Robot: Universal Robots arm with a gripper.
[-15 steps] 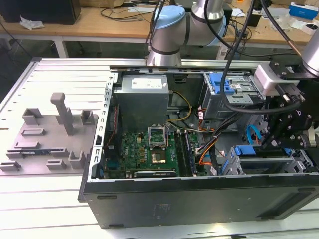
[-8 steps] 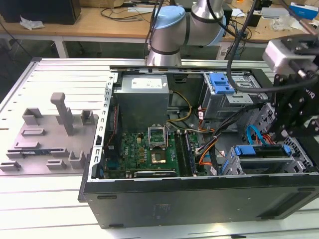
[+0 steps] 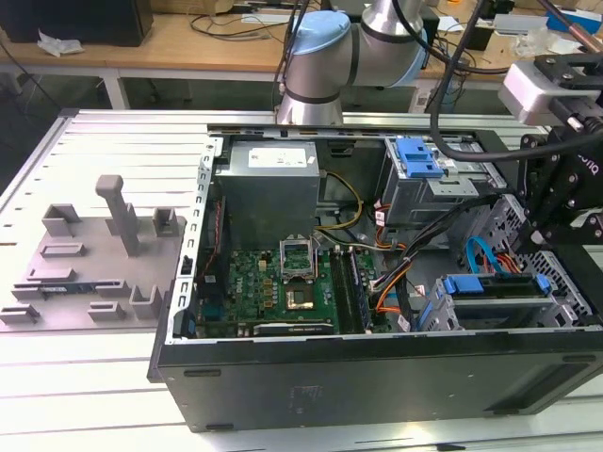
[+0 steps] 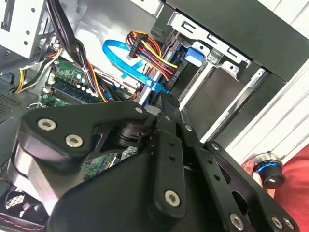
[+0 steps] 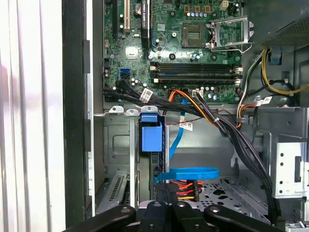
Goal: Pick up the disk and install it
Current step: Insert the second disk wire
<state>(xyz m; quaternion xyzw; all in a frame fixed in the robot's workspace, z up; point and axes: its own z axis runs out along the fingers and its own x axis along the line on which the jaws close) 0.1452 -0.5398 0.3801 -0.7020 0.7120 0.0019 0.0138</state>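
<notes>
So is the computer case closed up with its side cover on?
No. In the exterior view the computer case lies open, so the green motherboard and the cables inside are plain to see.

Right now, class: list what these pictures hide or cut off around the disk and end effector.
1. Disk label face: the first wrist view shows it edge-on, and the drive cage walls hide it.
2. Motherboard: in the second wrist view, largely covered by the end effector.
3. Arm's wrist: in the exterior view, cut off by the right edge.

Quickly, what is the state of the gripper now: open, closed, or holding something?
Gripper: closed and empty; it sits low over the drive bay inside the computer case.
</notes>
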